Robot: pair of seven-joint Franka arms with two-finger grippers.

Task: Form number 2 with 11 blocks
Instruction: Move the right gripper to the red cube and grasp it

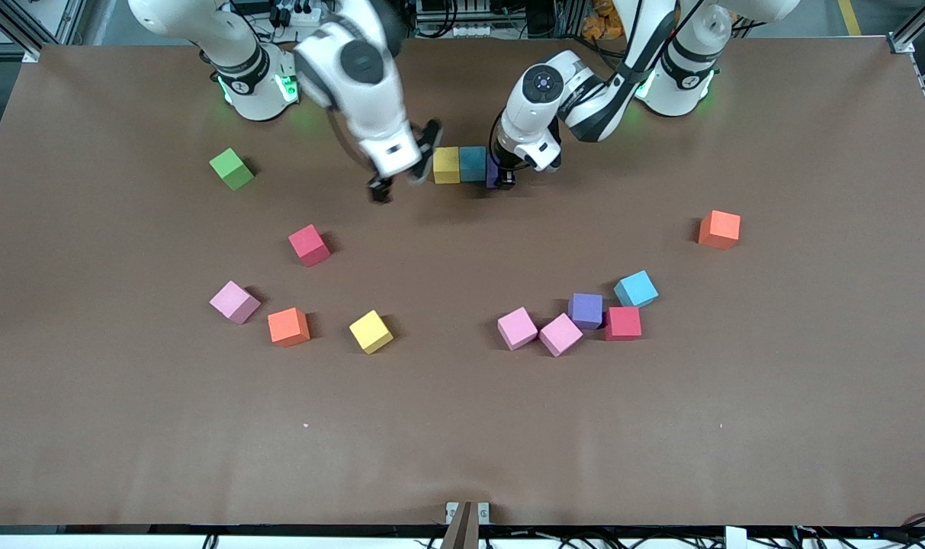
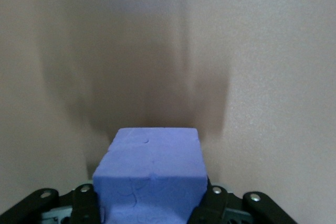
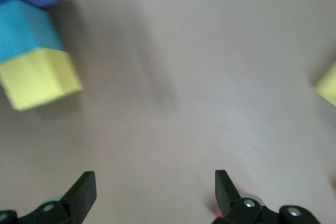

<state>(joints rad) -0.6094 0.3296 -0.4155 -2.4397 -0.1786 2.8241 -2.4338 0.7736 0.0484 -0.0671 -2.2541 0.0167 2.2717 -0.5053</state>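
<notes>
Front view: my left gripper [image 1: 505, 181] sits at the table, clamped on a purple cube [image 1: 493, 172] beside the blue cube [image 1: 473, 163] and yellow cube [image 1: 446, 165] — one row. My right gripper [image 1: 401, 183] hangs empty, fingers spread.
Left wrist view: purple cube [image 2: 149, 174] between my fingers [image 2: 86, 203].
Right wrist view: fingers [image 3: 84, 190] wide apart — row nearby.

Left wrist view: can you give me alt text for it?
The left pincer is shut on a purple cube, its black fingers pressed against two opposite sides. Bare brown table fills the rest, shadowed above the cube.
</notes>
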